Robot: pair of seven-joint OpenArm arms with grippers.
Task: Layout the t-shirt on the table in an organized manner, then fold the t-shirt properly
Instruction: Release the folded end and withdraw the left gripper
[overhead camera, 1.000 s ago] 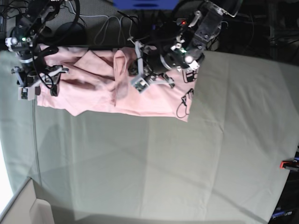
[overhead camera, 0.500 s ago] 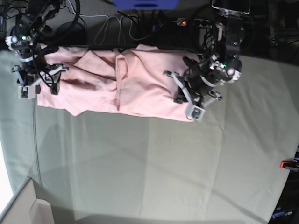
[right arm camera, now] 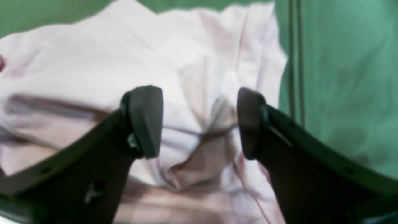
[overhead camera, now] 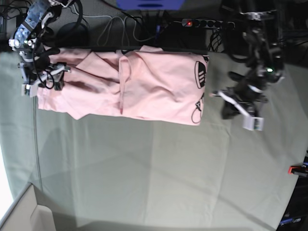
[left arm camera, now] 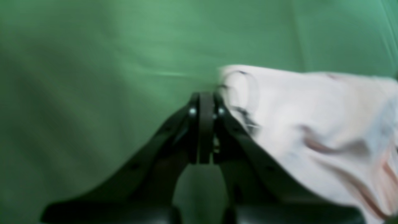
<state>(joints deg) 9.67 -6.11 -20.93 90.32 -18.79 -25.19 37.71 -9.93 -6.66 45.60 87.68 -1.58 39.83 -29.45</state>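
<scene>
T-shirt (overhead camera: 139,86), folded into a long band, lies along the far edge of the worktop (overhead camera: 159,178), whose whole near half offers free room and carries a red clamp (overhead camera: 297,169) at one edge. Black lettering at one end of the garment is too small to read. Left end effector (overhead camera: 234,107) is closed, empty, just beside that end; right end effector (right arm camera: 199,124) stands open over the opposite end, gripping nothing.

A robotics lab: a cloth-covered bench (overhead camera: 159,178) with a red clamp (overhead camera: 297,169) at 3 o'clock, and a power strip (overhead camera: 204,22) with tangled cables (overhead camera: 120,26) at 12 o'clock.
</scene>
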